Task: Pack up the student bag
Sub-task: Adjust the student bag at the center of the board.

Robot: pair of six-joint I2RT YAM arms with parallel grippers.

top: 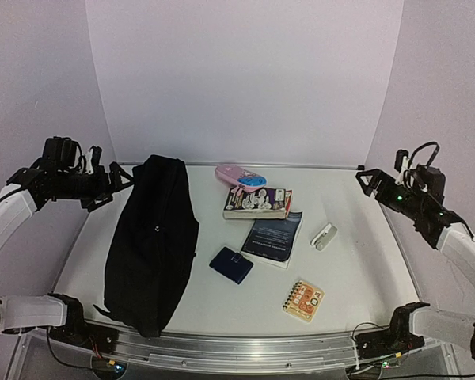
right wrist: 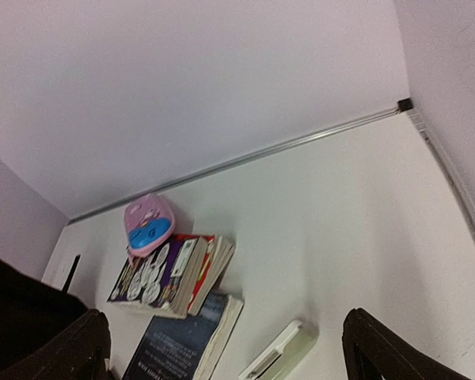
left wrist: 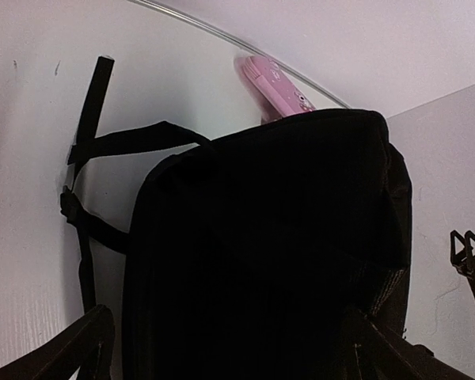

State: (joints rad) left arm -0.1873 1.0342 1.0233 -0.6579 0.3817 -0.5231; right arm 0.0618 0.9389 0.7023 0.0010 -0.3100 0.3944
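Your left gripper point(top: 117, 184) is spread wide and grasps nothing. The student bag point(top: 152, 241) stands upright on the table point(top: 364, 261) directly in front of and below it. Your right gripper point(top: 364, 180) is also released and empty, well apart from every item.

Lettering on the dark booklet point(top: 273, 237) and the sticker-covered book point(top: 257, 203) is too small to read.

The left wrist view shows the bag's straps point(left wrist: 91, 107) trailing on the table. The right wrist view shows the pink case point(right wrist: 149, 224) resting on the book's far edge, ahead and left of that gripper. Only the overhead view shows the dark-blue pouch point(top: 231, 264) and the orange spiral notebook point(top: 304, 301).

You cannot tell whether the bag is zipped or what it holds.
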